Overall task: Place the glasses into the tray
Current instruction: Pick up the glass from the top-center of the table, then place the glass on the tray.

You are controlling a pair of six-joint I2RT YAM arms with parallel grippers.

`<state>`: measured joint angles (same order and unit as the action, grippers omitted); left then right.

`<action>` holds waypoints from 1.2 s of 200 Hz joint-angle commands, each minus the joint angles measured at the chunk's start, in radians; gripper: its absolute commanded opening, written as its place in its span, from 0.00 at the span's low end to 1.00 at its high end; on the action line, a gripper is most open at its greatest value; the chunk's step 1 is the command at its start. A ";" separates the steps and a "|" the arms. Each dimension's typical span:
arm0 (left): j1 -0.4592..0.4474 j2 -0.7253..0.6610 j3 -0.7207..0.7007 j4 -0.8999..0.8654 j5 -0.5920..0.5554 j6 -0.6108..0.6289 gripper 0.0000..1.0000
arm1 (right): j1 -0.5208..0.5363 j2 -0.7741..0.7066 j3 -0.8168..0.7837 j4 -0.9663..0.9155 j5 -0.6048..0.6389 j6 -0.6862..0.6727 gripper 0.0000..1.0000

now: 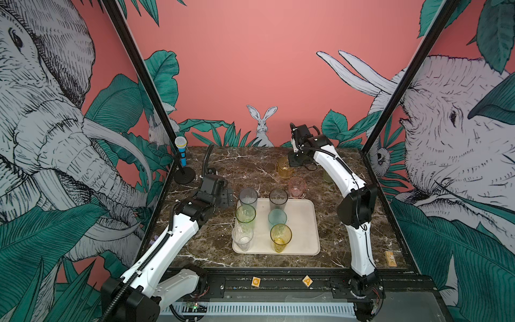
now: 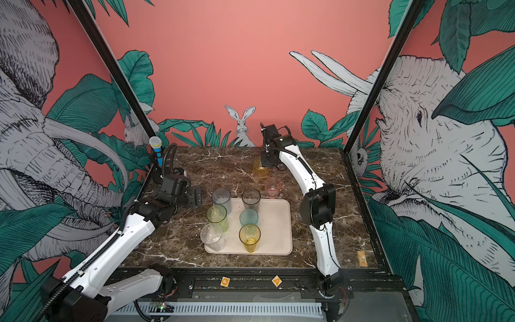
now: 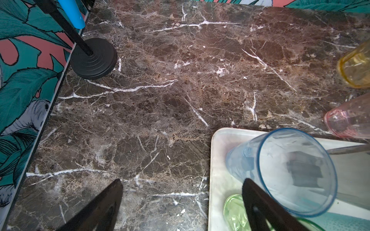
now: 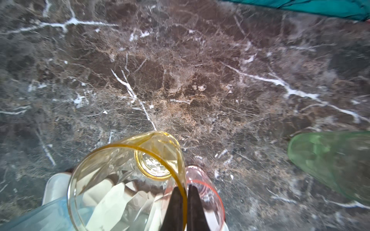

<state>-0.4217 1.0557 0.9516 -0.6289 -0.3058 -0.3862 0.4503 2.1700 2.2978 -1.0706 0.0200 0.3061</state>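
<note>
Glasses (image 1: 277,217) stood on the cream tray (image 1: 303,223), six of them in two rows. The amber glass (image 1: 284,167) was far back over the marble table (image 1: 245,164), and the right gripper (image 4: 184,206) was pinching its rim tight. The pink glass (image 1: 297,186) stood just behind the tray. The left gripper (image 3: 182,184) hung wide open by the tray's far corner, next to the grey glass (image 1: 248,196), holding nothing.

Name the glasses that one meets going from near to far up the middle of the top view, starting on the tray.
On the tray: yellow glass → teal glass → smoky brown glass; past the tray: pink glass → amber glass.
</note>
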 commanded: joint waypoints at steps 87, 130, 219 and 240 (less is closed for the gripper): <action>0.006 -0.087 0.004 -0.042 0.014 -0.042 0.94 | -0.001 -0.346 -0.211 -0.053 0.006 0.021 0.00; 0.006 -0.087 0.006 -0.049 0.021 -0.055 0.94 | 0.004 -0.490 -0.393 -0.027 0.008 0.030 0.00; 0.006 -0.071 0.005 -0.034 0.043 -0.071 0.94 | 0.020 -0.679 -0.774 0.108 -0.007 0.076 0.00; 0.007 -0.067 0.011 -0.033 0.043 -0.071 0.94 | 0.021 -0.719 -0.873 0.178 -0.006 0.074 0.00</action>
<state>-0.4217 0.9874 0.9516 -0.6525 -0.2684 -0.4412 0.4648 1.5066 1.4986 -0.9909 0.0166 0.3664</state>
